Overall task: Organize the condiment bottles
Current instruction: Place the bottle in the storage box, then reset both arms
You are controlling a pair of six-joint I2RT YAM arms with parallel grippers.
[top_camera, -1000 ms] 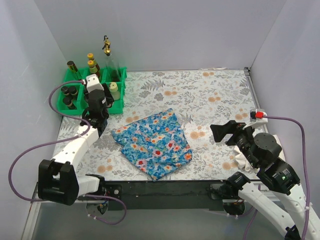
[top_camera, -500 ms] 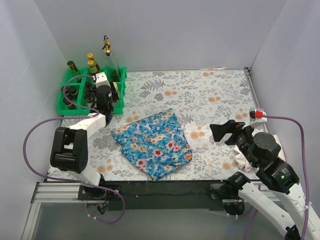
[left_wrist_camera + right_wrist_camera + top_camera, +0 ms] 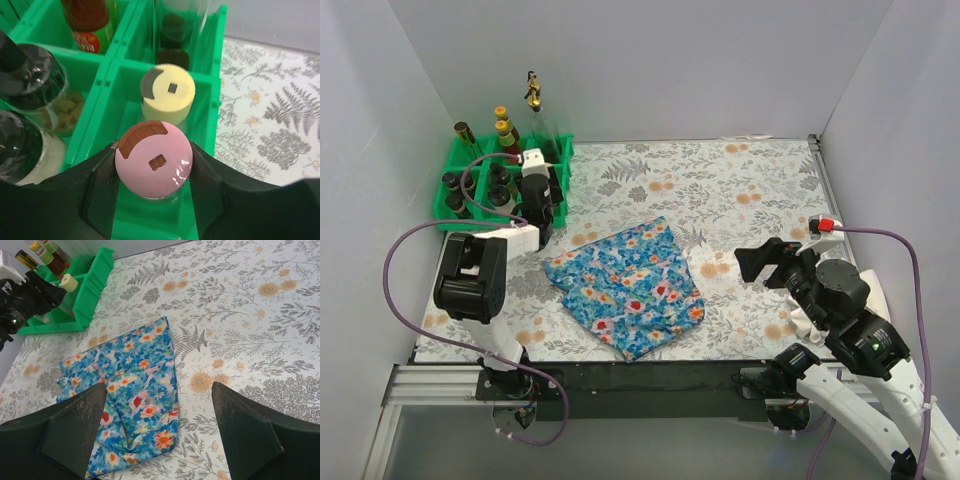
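In the last second our left arm has folded up. Its elbow now stands high beside the green tray (image 3: 563,150), and the left pincer (image 3: 154,172) has come down from higher above the tray to the near right compartment.

This pincer is clenched on the pink-lidded shaker (image 3: 155,155), with one finger pressing each side of the lid. The shaker is already inside that compartment, just in front of the cream shaker (image 3: 167,92). We cannot tell if its bottom touches the floor of the tray.

The sauce bottle with red label (image 3: 90,25), the tall clear bottle (image 3: 177,20) and the dark jars (image 3: 30,75) stand in the other compartments.

Our right pincer (image 3: 157,415) has almost not moved. It hangs spread wide above the bench (image 3: 740,190), beside the blue cloth (image 3: 625,285), and holds nothing.

We judge that the move means this shaker is nearly placed. It only remains to let it go and lift away without knocking its cream neighbour. We see no bottle on the open bench, so the sorting seems close to its end.
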